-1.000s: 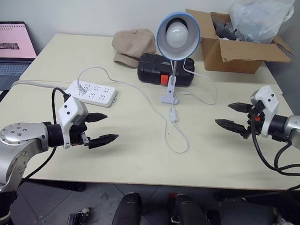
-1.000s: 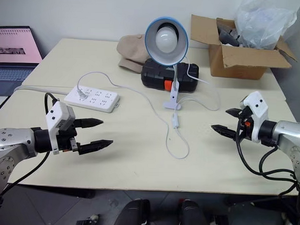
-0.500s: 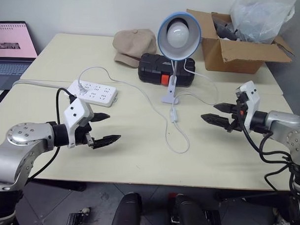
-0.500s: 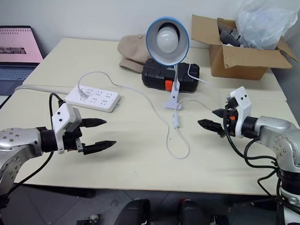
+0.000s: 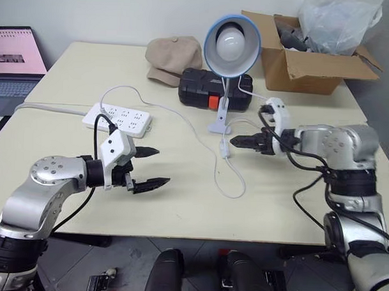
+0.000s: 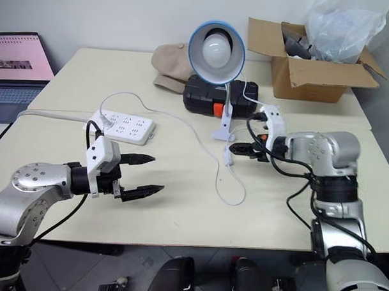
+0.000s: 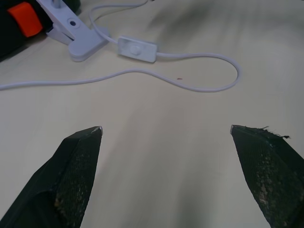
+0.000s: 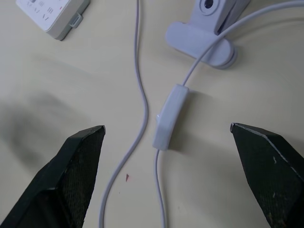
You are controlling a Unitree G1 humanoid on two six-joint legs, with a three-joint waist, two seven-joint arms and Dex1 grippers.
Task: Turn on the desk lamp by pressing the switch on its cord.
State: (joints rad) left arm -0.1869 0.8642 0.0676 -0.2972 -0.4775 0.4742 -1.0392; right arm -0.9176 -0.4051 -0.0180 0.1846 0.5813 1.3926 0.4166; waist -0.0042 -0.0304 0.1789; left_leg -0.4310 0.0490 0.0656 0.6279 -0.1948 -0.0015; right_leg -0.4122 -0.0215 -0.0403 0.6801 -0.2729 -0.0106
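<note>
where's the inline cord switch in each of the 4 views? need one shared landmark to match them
Left eye view: the switch lies on the table just below the lamp's white clip base, left of the right gripper.
Right eye view: switch, same spot under the clip base.
Left wrist view: switch in the upper middle, beside the clip base.
Right wrist view: switch centred between the fingers, clip base above.
Shared landmark: the clip base.

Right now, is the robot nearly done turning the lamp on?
Not yet. The blue-shaded desk lamp looks unlit. Its white cord is plugged into the white power strip. The right end effector hangs open beside the small white oblong switch, not touching. Pressing it is left.
</note>
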